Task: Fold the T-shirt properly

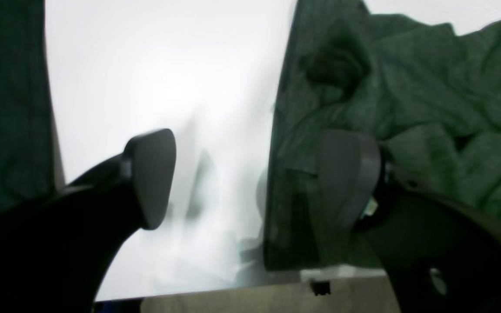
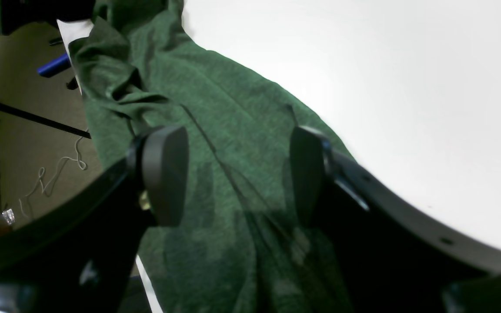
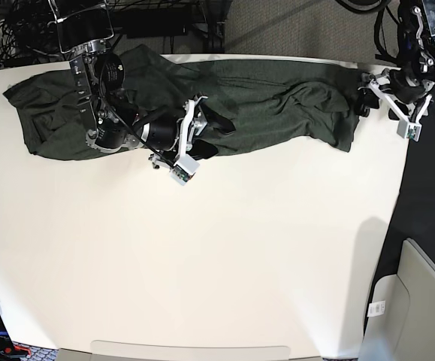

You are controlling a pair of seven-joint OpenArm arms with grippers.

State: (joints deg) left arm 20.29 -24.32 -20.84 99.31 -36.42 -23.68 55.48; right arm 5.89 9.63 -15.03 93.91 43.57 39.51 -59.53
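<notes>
Item: dark olive-green heathered knit T-shirt [image 3: 262, 90], bunched along upper frame. Left gripper [image 3: 392, 105] released; right gripper [image 3: 193, 135] parted, empty. I'd pinch edges squarely.

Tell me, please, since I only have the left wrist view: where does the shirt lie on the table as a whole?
Observer: The T-shirt is stretched in a long band along the table's far edge, as the base view shows.
Operator: Thank you. Where is the other arm, please?
Observer: The right gripper is over the band's near edge, about midway along it.
Operator: Is it holding cloth?
Observer: No; in its own wrist view the right gripper stands open above the fabric with nothing between its pads.
Operator: And where is my gripper on the table?
Observer: The left gripper is at the table's edge, just past the shirt's end.
</notes>
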